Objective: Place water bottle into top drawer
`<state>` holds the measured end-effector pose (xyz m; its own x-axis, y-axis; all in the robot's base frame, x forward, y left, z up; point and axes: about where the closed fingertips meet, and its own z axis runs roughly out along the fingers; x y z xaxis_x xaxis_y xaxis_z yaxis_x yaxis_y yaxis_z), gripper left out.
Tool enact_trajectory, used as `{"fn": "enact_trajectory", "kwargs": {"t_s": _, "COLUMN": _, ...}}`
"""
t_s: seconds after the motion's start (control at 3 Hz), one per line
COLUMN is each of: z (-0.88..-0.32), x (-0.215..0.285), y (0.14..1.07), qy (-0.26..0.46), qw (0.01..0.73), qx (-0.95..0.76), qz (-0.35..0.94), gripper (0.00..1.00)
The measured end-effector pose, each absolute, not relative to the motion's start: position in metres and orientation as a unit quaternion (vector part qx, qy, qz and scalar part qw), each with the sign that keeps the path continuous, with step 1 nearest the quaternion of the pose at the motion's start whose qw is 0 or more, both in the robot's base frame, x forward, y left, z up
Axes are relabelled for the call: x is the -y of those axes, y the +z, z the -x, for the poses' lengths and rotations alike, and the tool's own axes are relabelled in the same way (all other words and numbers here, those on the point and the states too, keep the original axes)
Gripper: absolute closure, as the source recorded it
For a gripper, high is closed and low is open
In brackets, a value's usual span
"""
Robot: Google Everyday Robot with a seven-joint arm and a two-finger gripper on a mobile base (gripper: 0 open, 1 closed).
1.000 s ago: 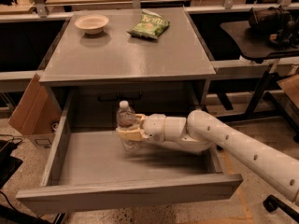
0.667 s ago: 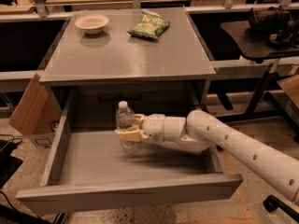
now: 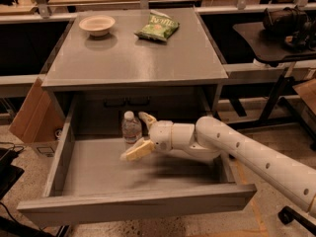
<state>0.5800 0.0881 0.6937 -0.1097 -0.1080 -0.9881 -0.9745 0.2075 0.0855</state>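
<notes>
The water bottle (image 3: 131, 126), clear with a white cap, stands upright on the floor of the open top drawer (image 3: 138, 201), near its back. My gripper (image 3: 133, 136) reaches into the drawer from the right and is open. One finger is behind the bottle to its right and the other is in front of it. The fingers (image 3: 138, 150) look spread apart from the bottle's sides.
On the cabinet top (image 3: 133, 58) sit a pale bowl (image 3: 97, 24) at the back left and a green chip bag (image 3: 158, 27) at the back middle. A cardboard box (image 3: 32, 117) leans at the left. A dark table with black equipment (image 3: 289, 21) stands at the right.
The gripper, which was shut on the bottle, has spread its fingers and let go. The bottle stays upright in the drawer at about the same place.
</notes>
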Motion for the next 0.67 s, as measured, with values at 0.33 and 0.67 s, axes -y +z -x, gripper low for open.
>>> {"fn": "enact_trajectory", "kwargs": {"t_s": 0.33, "z": -0.580, "x": -0.088, "y": 0.694, "qy": 0.440, "qw": 0.492, "qx": -0.601, "qz": 0.450, "gripper": 0.00}}
{"fn": "enact_trajectory", "kwargs": {"t_s": 0.67, "z": -0.581, "x": -0.086, "y": 0.706, "qy": 0.441, "qw": 0.490, "qx": -0.596, "qz": 0.459, "gripper": 0.00}}
